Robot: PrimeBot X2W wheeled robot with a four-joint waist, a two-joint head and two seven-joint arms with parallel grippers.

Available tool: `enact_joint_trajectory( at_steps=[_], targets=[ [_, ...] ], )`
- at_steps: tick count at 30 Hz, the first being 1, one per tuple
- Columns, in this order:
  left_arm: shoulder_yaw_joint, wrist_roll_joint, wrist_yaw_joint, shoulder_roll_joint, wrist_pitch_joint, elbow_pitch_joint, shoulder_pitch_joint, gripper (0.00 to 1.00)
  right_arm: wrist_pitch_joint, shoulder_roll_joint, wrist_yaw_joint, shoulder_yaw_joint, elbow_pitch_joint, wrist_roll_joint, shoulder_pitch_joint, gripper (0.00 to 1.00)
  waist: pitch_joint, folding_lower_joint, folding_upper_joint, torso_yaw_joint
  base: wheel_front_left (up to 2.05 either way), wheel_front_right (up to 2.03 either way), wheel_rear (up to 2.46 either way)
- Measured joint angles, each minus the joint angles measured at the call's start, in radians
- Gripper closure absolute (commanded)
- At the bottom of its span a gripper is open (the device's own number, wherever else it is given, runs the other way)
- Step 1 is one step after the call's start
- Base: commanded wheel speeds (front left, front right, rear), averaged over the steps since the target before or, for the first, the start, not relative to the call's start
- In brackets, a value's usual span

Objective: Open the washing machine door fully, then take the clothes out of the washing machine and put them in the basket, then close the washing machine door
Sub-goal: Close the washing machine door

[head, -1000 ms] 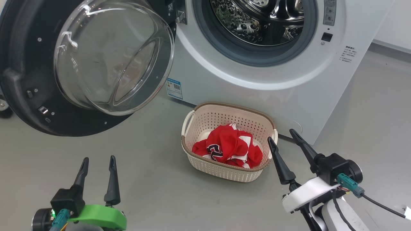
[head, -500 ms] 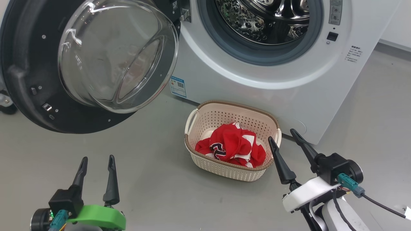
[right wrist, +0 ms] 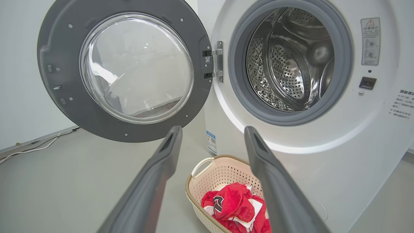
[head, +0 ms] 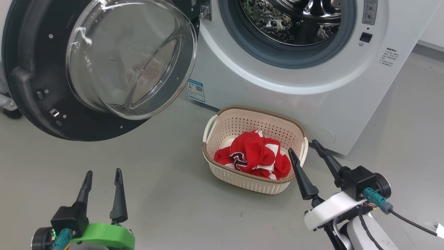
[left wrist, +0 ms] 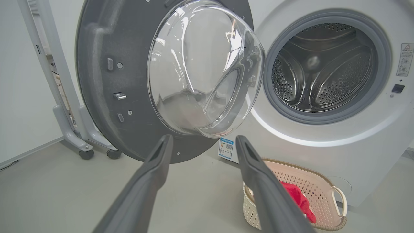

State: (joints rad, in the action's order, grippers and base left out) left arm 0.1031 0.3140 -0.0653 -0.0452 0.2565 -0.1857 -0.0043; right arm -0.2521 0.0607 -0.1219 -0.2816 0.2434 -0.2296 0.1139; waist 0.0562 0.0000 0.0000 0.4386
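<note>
Both my tools are empty with fingers spread wide: left tool point(head: 103, 172) sits low at the left over the grey floor point(head: 166, 201), and right tool point(head: 302, 146) is at the right, its inner fingertip just beside the right end of the basket point(head: 253, 110). The clothes point(head: 256, 156), red with white stripes and dark lettering, sit bunched inside that basket, which stands on the floor just in front of the washing machine point(head: 312, 97). The washing machine door point(head: 128, 59) is swung wide open to the left, glass bowl facing me, drum mouth uncovered.

Smooth grey floor point(head: 173, 194), white wall point(right wrist: 19, 81), wheeled white stand point(left wrist: 73, 136) beside it.
</note>
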Motion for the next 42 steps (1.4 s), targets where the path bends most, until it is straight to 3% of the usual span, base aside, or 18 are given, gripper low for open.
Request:
enact_joint_trajectory(
  at_steps=[24, 25, 26, 27, 28, 29, 42],
  targets=[
    [-0.001, 0.001, -0.001, 0.001, 0.000, 0.008, 0.003, 0.00, 0.000, 0.000, 0.000, -0.002, 0.002, 0.000, 0.001, 0.00, 0.010, 0.0000, 0.0000, -0.007, 0.00, 0.00, 0.00],
    [-0.001, 0.001, -0.002, 0.001, 0.000, 0.008, 0.003, 0.06, 0.000, 0.000, 0.000, -0.002, 0.002, 0.000, 0.001, 0.00, 0.010, 0.0000, 0.0000, -0.007, 0.00, 0.00, 0.00],
    [-0.001, 0.002, -0.002, 0.001, 0.000, 0.007, 0.003, 0.41, 0.000, 0.000, 0.000, -0.001, 0.002, 0.000, 0.001, 0.00, 0.011, 0.0000, 0.0000, -0.007, 0.00, 0.00, 0.00],
    [-0.002, 0.002, -0.002, 0.001, 0.000, 0.007, 0.003, 0.57, 0.000, 0.000, 0.000, -0.001, 0.002, 0.000, 0.001, 0.00, 0.011, 0.0000, 0.0000, -0.008, 0.00, 0.00, 0.00],
    [-0.002, 0.003, -0.002, 0.001, 0.000, 0.008, 0.003, 0.88, 0.000, 0.000, 0.000, -0.001, 0.002, 0.000, 0.001, 0.00, 0.012, 0.0000, 0.0000, -0.008, 0.00, 0.00, 0.00],
    [-0.002, 0.003, -0.002, 0.001, 0.000, 0.008, 0.003, 1.00, 0.000, 0.000, 0.000, -0.001, 0.002, 0.000, 0.001, 0.00, 0.013, 0.0000, 0.0000, -0.008, 0.00, 0.00, 0.00],
    [-0.050, 0.007, -0.010, 0.002, 0.000, 0.082, -0.001, 1.00, 0.000, 0.007, 0.000, -0.025, -0.030, 0.009, 0.022, 0.00, 0.077, 0.0000, 0.0000, -0.013, 0.00, 0.00, 0.00]
  ],
)
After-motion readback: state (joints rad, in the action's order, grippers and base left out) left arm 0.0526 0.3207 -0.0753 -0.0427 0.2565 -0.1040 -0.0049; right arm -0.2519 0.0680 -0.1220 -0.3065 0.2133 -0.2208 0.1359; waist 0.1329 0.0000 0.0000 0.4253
